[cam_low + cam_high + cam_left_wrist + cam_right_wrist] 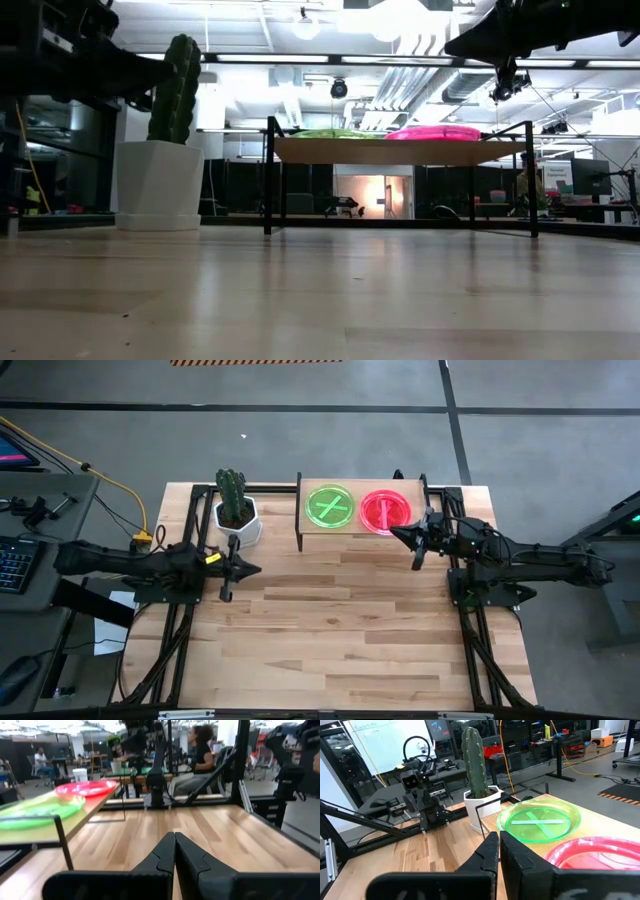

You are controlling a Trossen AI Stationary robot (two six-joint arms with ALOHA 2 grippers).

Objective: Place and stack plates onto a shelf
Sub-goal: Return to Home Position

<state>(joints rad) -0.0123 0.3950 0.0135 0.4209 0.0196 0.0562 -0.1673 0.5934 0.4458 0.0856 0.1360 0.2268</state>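
Observation:
A lime green plate stack (330, 507) with a cross mark and a pink plate stack (385, 512) sit side by side on the low wood shelf (303, 532) at the table's far edge. The low view shows the green plates (330, 133) and the pink plates (433, 132) on the shelf board (400, 151). My right gripper (399, 533) hovers shut just off the pink plates' near right side; its wrist view shows the green plates (540, 822) and pink plates (592, 852) below. My left gripper (253, 569) is shut, above the table left of centre, away from the shelf.
A cactus in a white hexagonal pot (236, 513) stands left of the shelf, near the left gripper. Bare wood tabletop (340, 630) stretches across the near half. People sit in the room beyond the table in the left wrist view.

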